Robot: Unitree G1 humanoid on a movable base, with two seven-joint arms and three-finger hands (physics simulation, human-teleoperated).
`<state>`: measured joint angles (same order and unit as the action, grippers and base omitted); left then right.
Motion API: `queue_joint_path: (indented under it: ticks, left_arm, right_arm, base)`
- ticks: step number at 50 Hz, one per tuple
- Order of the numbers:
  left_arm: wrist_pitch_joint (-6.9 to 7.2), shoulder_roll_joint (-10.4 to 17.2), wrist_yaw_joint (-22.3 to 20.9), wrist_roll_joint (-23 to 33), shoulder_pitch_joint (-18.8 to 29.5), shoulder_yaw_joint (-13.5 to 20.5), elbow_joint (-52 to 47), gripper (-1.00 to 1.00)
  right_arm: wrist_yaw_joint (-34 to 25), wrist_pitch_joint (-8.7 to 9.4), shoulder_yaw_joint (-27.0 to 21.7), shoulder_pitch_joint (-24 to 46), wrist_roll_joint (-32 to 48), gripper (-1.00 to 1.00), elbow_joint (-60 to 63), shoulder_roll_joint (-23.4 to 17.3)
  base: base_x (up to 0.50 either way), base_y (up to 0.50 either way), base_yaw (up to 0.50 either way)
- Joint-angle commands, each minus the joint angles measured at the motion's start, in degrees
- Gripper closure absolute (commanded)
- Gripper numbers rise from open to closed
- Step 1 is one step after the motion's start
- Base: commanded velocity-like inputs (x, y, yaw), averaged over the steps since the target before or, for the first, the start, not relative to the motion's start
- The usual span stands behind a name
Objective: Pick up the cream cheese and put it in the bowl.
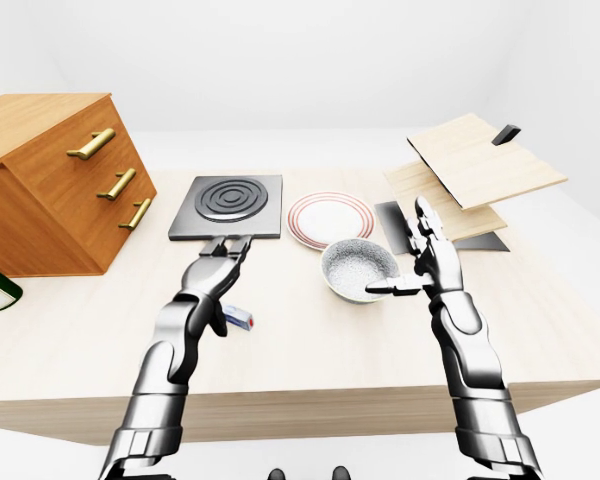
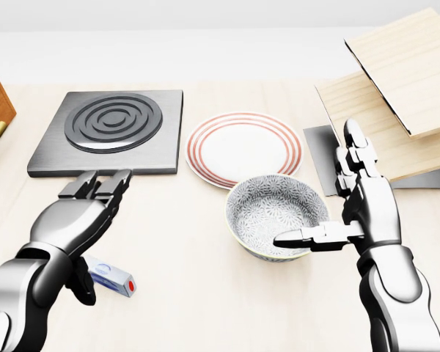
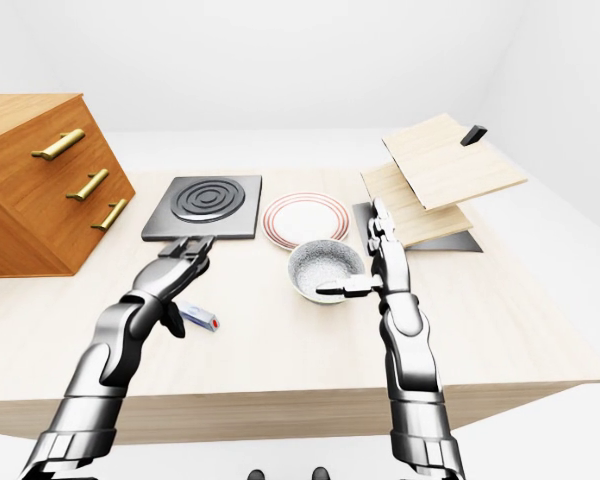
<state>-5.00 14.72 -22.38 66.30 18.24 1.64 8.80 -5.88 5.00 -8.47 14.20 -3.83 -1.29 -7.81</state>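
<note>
The cream cheese (image 2: 111,276) is seen lying flat on the table (image 2: 191,293), lower left of the head view, partly covered by the left hand (image 2: 77,216); only its right end with a red dot is visible. The left hand is held above it, fingers (image 2: 106,183) extended and apart, nothing gripped. The bowl (image 2: 275,215) is placed at centre, just below the red-rimmed plate (image 2: 243,147). The right hand (image 2: 363,202) is held open beside the bowl, thumb laid over its rim; contact cannot be judged. The stove plate (image 2: 110,128) is noted upper left. The wooden drawer cabinet (image 1: 50,180) is cut off at the left edge of the left-eye view
</note>
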Motion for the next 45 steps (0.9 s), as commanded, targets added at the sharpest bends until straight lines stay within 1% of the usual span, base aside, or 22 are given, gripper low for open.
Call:
queue_joint_path:
  ticks: [1, 4, 6, 8, 9, 10, 11, 13, 19, 21, 22, 23, 29, 36, 40, 42, 43, 44, 45]
  left_arm:
    - [0.0, -0.31, 2.82, 4.78, -0.37, -1.31, 3.46, -1.0]
    - [0.0, -0.37, 3.68, 5.34, -0.24, -1.52, 4.91, -1.0]
    - [0.0, -0.6, 2.73, 4.98, -0.25, -1.5, 5.35, -1.0]
    - [0.0, -0.5, 2.77, 5.02, -0.15, -1.54, 5.91, -0.7]
    - [0.0, -0.4, 2.85, 5.25, -0.37, -1.64, 5.91, -0.46]
    - [0.0, -0.36, 3.05, 5.4, -0.43, -1.68, 5.96, -0.44]
    - [0.0, -0.4, 3.3, 5.52, -0.36, -1.71, 6.21, -0.46]
    - [0.0, -0.4, 3.72, 5.81, -0.47, -1.84, 6.51, -0.57]
    - [0.0, -0.49, 4.77, 6.78, -0.61, -2.2, 7.86, -0.59]
    - [0.0, -0.58, 4.76, 6.85, -0.97, -2.27, 7.84, -0.65]
    - [0.0, -0.56, 4.81, 6.98, -1.15, -2.32, 7.97, -0.65]
    - [0.0, -0.44, 5.62, 7.48, -0.97, -2.46, 8.77, -0.66]
    - [0.0, -0.46, 6.92, 8.51, -0.24, -2.88, 11.33, -0.7]
    - [0.0, -0.76, 7.49, 9.16, -0.67, -3.4, 11.84, -0.69]
    - [0.0, -0.8, 8.72, 10.1, -0.12, -3.83, 13.59, -0.68]
    - [0.0, -0.81, 8.3, 9.95, -0.28, -3.76, 13.1, -0.65]
    - [0.0, -0.94, 7.87, 9.63, -0.38, -3.66, 12.68, -0.58]
    - [0.0, -0.94, 7.68, 9.54, -0.49, -3.62, 12.37, -0.58]
    - [0.0, -0.95, 7.09, 9.07, -0.76, -3.48, 11.61, -0.46]
  right_arm:
    - [-0.1, 0.0, -0.09, -0.21, -0.14, -1.0, -0.77, -0.01]
    - [-0.09, 0.0, -0.11, -0.3, -0.19, -1.0, -0.71, -0.02]
    - [-0.12, 0.0, -0.21, -0.15, -0.23, -1.0, -1.0, -0.14]
    - [-0.2, 0.0, -0.36, -0.07, -0.41, -1.0, -0.79, -0.26]
    - [-0.2, 0.0, -0.44, -0.07, -0.48, -1.0, -0.54, -0.34]
    - [-0.19, 0.0, -0.53, -0.02, -0.51, -1.0, -0.54, -0.42]
    - [-0.2, 0.0, -0.64, -0.02, -0.61, -1.0, -0.37, -0.47]
    - [-0.15, 0.0, -0.77, -0.34, -0.81, -1.0, 0.78, -0.49]
    - [-0.2, 0.0, -1.07, -0.05, -0.96, -1.0, 0.22, -0.76]
    - [-0.21, 0.0, -1.28, 0.13, -1.14, -1.0, 0.84, -1.02]
    - [-0.19, 0.0, -1.41, 0.15, -1.24, -1.0, 1.32, -1.13]
    - [-0.21, 0.0, -1.55, 0.11, -1.38, -1.0, 1.85, -1.22]
    - [-0.19, 0.0, -1.93, -0.08, -1.73, -1.0, 2.56, -1.31]
    - [-0.14, 0.0, -1.67, 0.11, -1.61, -1.0, 1.86, -1.28]
    - [-0.21, 0.0, -1.74, -0.07, -1.65, -1.0, 2.3, -1.34]
    - [-0.17, 0.0, -1.8, -0.26, -1.71, -1.0, 2.74, -1.31]
    - [-0.21, 0.0, -1.85, -0.28, -1.74, -1.0, 2.57, -1.3]
    - [-0.21, 0.0, -1.85, -0.28, -1.74, -1.0, 2.55, -1.3]
    - [-0.21, 0.0, -1.86, -0.25, -1.73, -1.0, 2.31, -1.29]
  base:
    - [0.0, 0.0, 0.0]
    - [0.0, 0.0, 0.0]
    - [0.0, 0.0, 0.0]
    - [0.0, 0.0, 0.0]
    - [0.0, 0.0, 0.0]
    - [0.0, 0.0, 0.0]
    - [0.0, 0.0, 0.0]
    - [0.0, 0.0, 0.0]
    - [0.0, 0.0, 0.0]
    - [0.0, 0.0, 0.0]
    - [0.0, 0.0, 0.0]
    - [0.0, 0.0, 0.0]
    - [0.0, 0.0, 0.0]
    - [0.0, 0.0, 0.0]
    - [0.0, 0.0, 0.0]
    - [0.0, 0.0, 0.0]
    - [0.0, 0.0, 0.0]
    - [0.0, 0.0, 0.0]
    - [0.0, 0.0, 0.0]
